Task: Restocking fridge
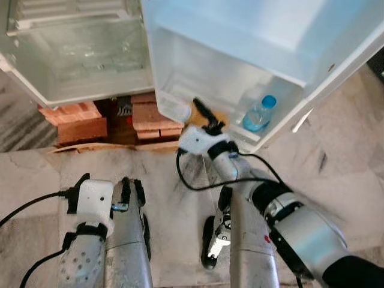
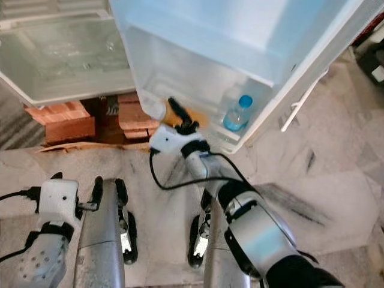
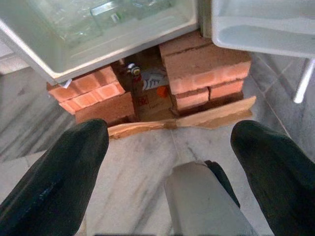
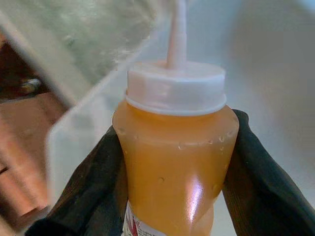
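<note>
An orange sauce squeeze bottle [image 4: 174, 162] with a white nozzle cap sits clamped between the right gripper [image 1: 207, 120] fingers, reached into the open fridge door's bottom shelf [image 1: 180, 108] for stocking beside a blue-capped water bottle [image 1: 259, 114]; the left gripper [image 3: 167, 162] hangs idle, fingers wide, above the marble floor [image 3: 147, 162]

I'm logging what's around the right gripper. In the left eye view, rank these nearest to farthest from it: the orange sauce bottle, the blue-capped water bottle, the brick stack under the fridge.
1. Orange sauce bottle: clamped in the right gripper, at the door shelf.
2. Brick stack: under the fridge body, just to the left.
3. Blue-capped water bottle: on the same door shelf, to the robot's right.
</note>
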Controlling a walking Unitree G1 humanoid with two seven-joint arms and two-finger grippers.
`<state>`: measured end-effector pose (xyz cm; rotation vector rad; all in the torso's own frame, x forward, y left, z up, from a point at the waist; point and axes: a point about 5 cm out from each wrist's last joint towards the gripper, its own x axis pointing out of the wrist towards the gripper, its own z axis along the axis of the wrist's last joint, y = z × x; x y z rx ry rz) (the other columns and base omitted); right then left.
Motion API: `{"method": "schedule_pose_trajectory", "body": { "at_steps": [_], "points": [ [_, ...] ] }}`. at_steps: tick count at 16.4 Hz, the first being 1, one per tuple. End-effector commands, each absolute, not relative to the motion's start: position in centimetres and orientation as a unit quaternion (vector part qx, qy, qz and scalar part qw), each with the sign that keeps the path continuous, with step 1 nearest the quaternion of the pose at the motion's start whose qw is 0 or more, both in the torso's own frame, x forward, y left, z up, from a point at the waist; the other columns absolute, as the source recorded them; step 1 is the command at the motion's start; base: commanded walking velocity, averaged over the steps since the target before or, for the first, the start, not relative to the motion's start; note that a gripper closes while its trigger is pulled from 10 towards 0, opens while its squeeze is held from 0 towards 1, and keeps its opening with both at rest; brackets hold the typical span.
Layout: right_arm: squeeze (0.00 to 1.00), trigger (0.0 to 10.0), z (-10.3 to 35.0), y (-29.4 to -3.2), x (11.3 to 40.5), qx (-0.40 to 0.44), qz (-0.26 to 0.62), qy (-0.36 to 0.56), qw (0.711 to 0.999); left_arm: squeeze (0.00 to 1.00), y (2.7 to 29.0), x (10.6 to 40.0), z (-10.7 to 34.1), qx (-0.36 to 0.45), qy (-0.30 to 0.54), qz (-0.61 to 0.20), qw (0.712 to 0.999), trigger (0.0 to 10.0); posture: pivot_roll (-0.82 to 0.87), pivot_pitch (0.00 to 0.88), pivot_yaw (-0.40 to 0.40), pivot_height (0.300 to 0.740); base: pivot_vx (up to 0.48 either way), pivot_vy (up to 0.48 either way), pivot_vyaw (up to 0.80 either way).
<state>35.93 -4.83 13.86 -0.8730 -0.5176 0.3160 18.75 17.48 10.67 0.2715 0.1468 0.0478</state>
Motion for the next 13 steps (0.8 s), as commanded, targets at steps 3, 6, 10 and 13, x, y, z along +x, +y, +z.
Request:
{"method": "schedule_pose_trajectory", "body": {
  "at_steps": [3, 6, 10, 13],
  "points": [
    [0.00, 10.0, 16.6, -6.1, 36.8, -0.384, 0.080, -0.299, 0.870, 0.00, 16.3, 18.0, 10.2, 0.152, 0.088, -0.031, 0.984, 10.0, 0.26, 0.440, -0.027, 0.553, 0.000, 0.000, 0.00],
    [0.00, 10.0, 16.0, -9.3, 37.5, -0.369, 0.032, -0.244, 0.896, 0.00, 16.2, 18.7, 11.2, 0.144, 0.077, -0.016, 0.986, 10.0, 0.29, 0.475, -0.029, 0.553, 0.000, 0.000, 0.00],
    [0.00, 10.0, 10.1, -12.8, 36.3, -0.304, 0.000, -0.048, 0.951, 0.00, 16.7, 17.4, 10.7, 0.154, 0.099, -0.019, 0.983, 10.0, 0.31, 0.491, -0.031, 0.553, 0.000, 0.000, 0.00],
    [0.00, 10.0, 8.8, -13.7, 35.9, -0.256, -0.014, 0.002, 0.967, 0.00, 17.2, 17.8, 10.6, 0.155, 0.101, -0.008, 0.983, 10.0, 0.29, 0.478, -0.050, 0.553, 0.000, 0.000, 0.00]
  ]
}}
